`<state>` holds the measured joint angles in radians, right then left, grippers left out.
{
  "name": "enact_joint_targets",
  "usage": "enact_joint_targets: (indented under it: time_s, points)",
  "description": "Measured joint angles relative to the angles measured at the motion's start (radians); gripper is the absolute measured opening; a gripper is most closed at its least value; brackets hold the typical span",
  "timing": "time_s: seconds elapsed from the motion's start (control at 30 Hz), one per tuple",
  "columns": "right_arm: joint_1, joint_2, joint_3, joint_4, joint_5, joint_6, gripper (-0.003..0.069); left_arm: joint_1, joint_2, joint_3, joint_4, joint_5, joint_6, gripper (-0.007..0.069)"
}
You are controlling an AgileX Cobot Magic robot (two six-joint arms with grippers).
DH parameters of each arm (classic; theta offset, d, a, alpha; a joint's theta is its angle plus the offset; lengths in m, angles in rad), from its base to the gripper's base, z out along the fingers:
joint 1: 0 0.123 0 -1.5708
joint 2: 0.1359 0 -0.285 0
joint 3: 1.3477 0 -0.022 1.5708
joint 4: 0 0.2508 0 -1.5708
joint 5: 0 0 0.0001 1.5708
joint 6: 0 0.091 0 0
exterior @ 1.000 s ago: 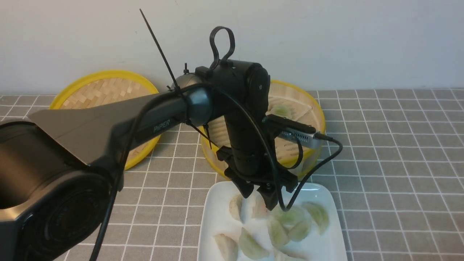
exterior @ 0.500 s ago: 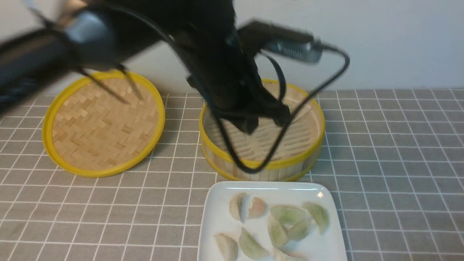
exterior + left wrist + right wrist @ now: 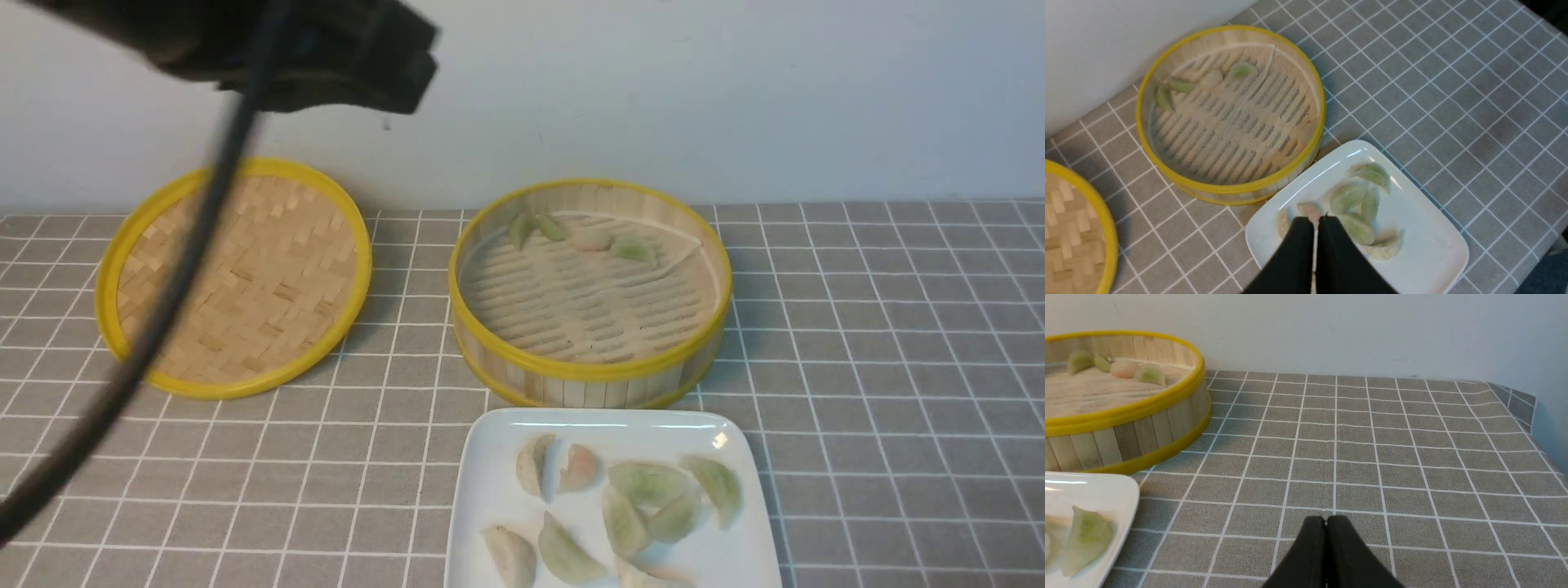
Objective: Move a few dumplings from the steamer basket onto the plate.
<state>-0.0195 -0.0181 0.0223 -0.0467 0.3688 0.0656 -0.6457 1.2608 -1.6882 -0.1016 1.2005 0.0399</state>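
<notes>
The pale beige dumpling [image 3: 535,465] and the pinkish-orange dumpling [image 3: 580,467] lie side by side on the white plate [image 3: 490,498], among several green ones. The steamer basket [image 3: 588,371] stands just behind the plate. It holds a pale pinkish dumpling [image 3: 589,239] and three green ones along its far wall. My left gripper [image 3: 1316,220] is shut and empty, high above the plate [image 3: 1433,253] and the pinkish dumpling [image 3: 1310,210]. The left arm [image 3: 326,49] is a dark blur at the top left of the front view. My right gripper [image 3: 1326,519] is shut and empty, over the cloth to the right of the plate [image 3: 1094,490].
The woven yellow-rimmed lid [image 3: 237,278] leans against the wall to the left of the basket. A grey checked cloth [image 3: 882,343] covers the table. A white wall stands close behind the basket. In the right wrist view the table edge [image 3: 1531,416] shows on the far right.
My left arm has lifted off the plate and swung up and to the left. Its jaws, open a second ago, are now shut and empty. The dumplings on the plate stay put.
</notes>
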Motion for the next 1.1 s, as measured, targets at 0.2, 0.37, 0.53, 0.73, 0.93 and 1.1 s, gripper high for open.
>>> enact_joint_targets:
  time_s: [0.2,0.37,0.53,0.73,0.93,1.1]
  points:
    - [0.0,0.0,0.0,0.0,0.0,0.0,-0.0013,0.0,-0.239,0.339,-0.002,-0.191,-0.017,-0.0005]
    - [0.0,0.0,0.0,0.0,0.0,0.0,-0.0013,0.0,-0.402,0.585,-0.002,-0.367,-0.051,-0.0005]
    - [0.0,0.0,0.0,0.0,0.0,0.0,-0.0013,0.0,-0.566,0.746,0.001,-0.503,-0.057,-0.0005]
    - [0.0,0.0,0.0,0.0,0.0,0.0,-0.0013,0.0,-0.665,0.778,0.006,-0.483,-0.055,-0.0005]
    - [0.0,0.0,0.0,0.0,0.0,0.0,-0.0013,0.0,-0.73,0.778,0.096,-0.468,-0.054,-0.0005]
    - [0.0,0.0,0.0,0.0,0.0,0.0,-0.0013,0.0,-0.794,0.778,0.181,-0.444,-0.106,-0.0005]
